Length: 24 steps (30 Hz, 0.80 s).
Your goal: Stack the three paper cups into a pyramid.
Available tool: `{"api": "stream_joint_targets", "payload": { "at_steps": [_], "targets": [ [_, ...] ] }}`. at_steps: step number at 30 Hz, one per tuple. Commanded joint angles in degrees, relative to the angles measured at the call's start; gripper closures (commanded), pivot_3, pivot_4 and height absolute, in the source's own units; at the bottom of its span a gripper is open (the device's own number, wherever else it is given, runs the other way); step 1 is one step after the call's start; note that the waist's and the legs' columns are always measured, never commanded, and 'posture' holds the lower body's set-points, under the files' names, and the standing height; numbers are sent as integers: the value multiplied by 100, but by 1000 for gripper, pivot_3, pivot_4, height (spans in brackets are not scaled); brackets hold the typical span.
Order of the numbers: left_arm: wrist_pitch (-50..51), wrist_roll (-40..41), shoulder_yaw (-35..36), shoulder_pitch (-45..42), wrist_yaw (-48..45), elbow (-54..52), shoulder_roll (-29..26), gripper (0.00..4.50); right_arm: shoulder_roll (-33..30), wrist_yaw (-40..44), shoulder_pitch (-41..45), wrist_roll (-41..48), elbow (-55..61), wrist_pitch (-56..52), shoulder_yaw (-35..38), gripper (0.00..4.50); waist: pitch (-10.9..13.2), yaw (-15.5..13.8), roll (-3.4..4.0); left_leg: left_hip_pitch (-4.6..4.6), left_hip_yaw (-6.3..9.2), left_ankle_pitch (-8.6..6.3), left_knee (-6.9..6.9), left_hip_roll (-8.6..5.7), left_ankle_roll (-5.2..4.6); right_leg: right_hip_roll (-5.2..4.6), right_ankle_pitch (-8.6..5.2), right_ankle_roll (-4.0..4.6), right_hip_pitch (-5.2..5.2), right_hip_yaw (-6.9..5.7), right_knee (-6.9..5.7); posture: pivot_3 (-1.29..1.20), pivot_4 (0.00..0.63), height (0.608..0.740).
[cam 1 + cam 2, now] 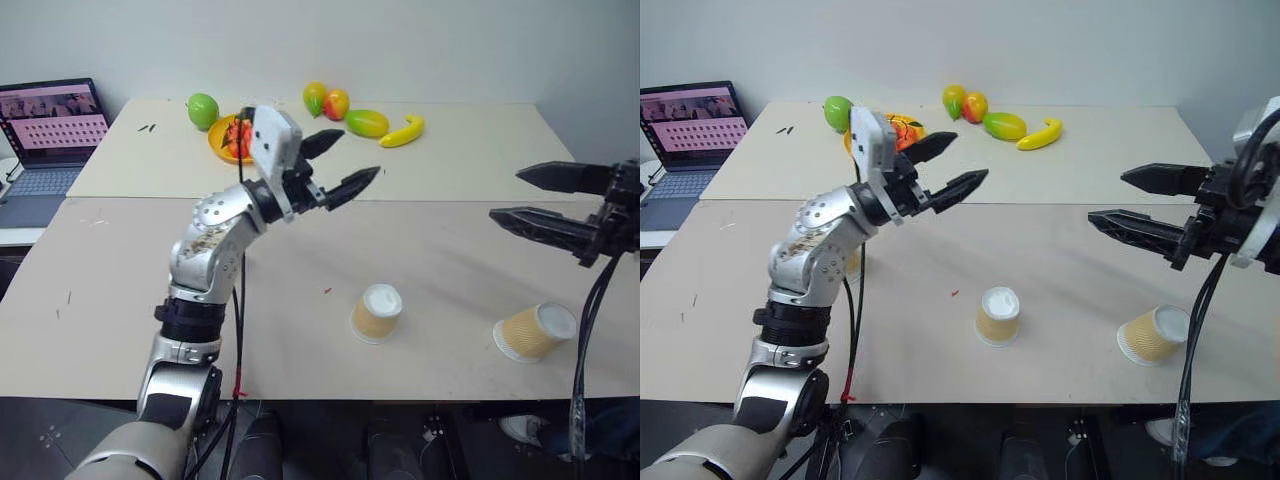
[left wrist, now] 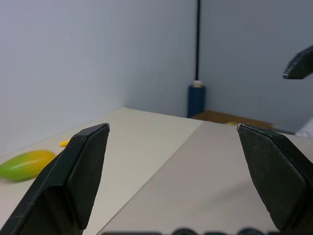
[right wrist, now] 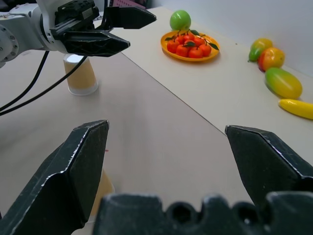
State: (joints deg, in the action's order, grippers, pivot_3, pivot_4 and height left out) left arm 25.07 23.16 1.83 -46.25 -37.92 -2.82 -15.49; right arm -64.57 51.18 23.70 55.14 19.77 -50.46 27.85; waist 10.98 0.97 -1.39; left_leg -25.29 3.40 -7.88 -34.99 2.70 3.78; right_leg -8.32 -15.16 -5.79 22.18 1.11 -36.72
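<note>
— Nearest the table (image 1: pixel 120 330) edge, one paper cup (image 1: pixel 377 313) is standing upside down; another (image 1: pixel 535 331) is standing likewise at its three o'clock.

— Both are looking light and crushable. Left tool (image 1: pixel 340 166) and right tool (image 1: pixel 530 198) are hanging wide open, empty. Squeeze the ribbed sides gently.

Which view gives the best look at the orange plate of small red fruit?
The right wrist view: the orange plate lies whole and unobstructed, with the red fruit plain on it. In both eye views the left hand and its wrist cover much of the plate, leaving one edge.
</note>
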Motion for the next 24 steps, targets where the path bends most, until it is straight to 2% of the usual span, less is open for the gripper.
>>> {"api": "stream_joint_targets", "payload": {
  "at_steps": [1, 6, 10, 13, 18, 21, 24],
  "targets": [
    [33, -408, 449, -164, 880, -478, -310, 23, 88, 130, 294, -131, -156, 305, -224, 0, 0, -10, 0, 0, 1, 0, 1, 0, 0, 0, 0, -1, 0, 0, 1, 0, 150, 732],
    [935, -817, 1206, 12, 2458, -1465, -559, 23, 330, 413, 692, -292, -443, 476, -827, 0, 1, 5, -2, -2, 0, 0, 2, 0, 0, 0, 0, 0, 1, 0, 3, 0, 150, 732],
    [1872, -653, 1558, 754, 2843, -2634, -706, 23, 466, 762, 942, -448, -677, 607, -1191, 0, 1, -13, -2, -1, 0, 0, 9, 0, 0, 0, 1, 3, 1, 0, 5, 0, 150, 732],
    [2159, -554, 1619, 1415, 2874, -3429, -762, 23, 515, 1027, 1077, -596, -862, 717, -1379, 0, 1, -26, -3, -1, 0, 0, 9, -1, 1, 0, 2, 4, 1, 1, 5, 0, 150, 732],
    [1411, -689, 1615, 3083, 2800, -4386, -494, 23, 607, 1274, 1232, -786, -1051, 854, -1540, 0, 1, -31, -4, -2, 0, 0, 3, -1, 3, 0, 4, 8, -1, 0, 9, 0, 150, 732],
    [870, -684, 1679, 3985, 2777, -4276, -176, 23, 626, 1345, 1355, -839, -1093, 828, -1548, 0, 1, -28, -4, 0, -2, 0, 7, 0, 3, 0, 6, 15, 1, 2, 7, 0, 150, 732],
    [367, -564, 1755, 4485, 2707, -3787, 149, 23, 569, 1410, 1425, -813, -1028, 728, -1506, 0, 1, -33, -4, 1, 0, 1, 1, 1, 5, 3, 7, 21, 1, 3, -2, 0, 150, 732]
  ]
}}
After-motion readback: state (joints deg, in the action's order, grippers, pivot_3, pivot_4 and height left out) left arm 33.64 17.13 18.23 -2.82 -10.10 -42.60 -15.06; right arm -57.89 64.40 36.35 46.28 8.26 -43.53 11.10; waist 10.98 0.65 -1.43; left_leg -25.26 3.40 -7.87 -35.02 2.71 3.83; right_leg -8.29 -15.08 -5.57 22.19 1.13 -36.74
